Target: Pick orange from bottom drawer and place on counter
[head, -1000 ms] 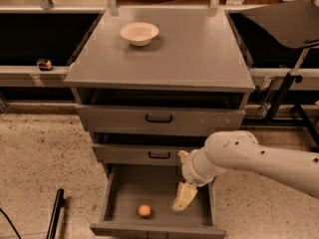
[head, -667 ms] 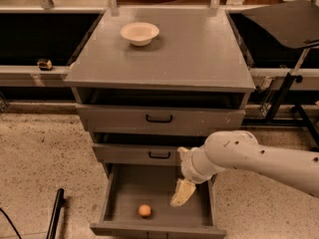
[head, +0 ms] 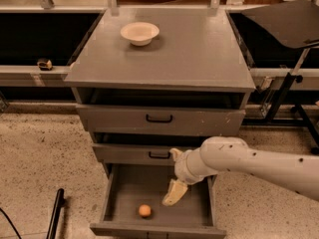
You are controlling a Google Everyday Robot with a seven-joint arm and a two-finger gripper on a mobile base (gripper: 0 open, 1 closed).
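— Where do we see the gripper [head: 174,194]?
— Inside the open bottom drawer [head: 157,230], over its floor and right of the middle. It hangs from the white arm [head: 249,161] that reaches in from the right, and it points down and toward the left.
— Is it spread or closed?
— It is spread; we see its two fingers wide apart. We can say it has hold of nothing, since the orange [head: 144,210] lies apart from it.
— Where exactly do we find the orange?
— On the drawer floor, near the front wall and a little left of the middle. It sits near the gripper, to its lower left, and is not touching it.
— What do we have above?
— Two shallower drawers with black handles, the middle drawer [head: 129,154] and the top drawer [head: 114,119], stacked over the open one. On the counter [head: 199,49] a cream bowl [head: 139,33] stands toward the back left, well apart from the orange.
— And beside the cabinet?
— We see speckled floor [head: 40,158] and a black rod [head: 56,218] at the lower left.
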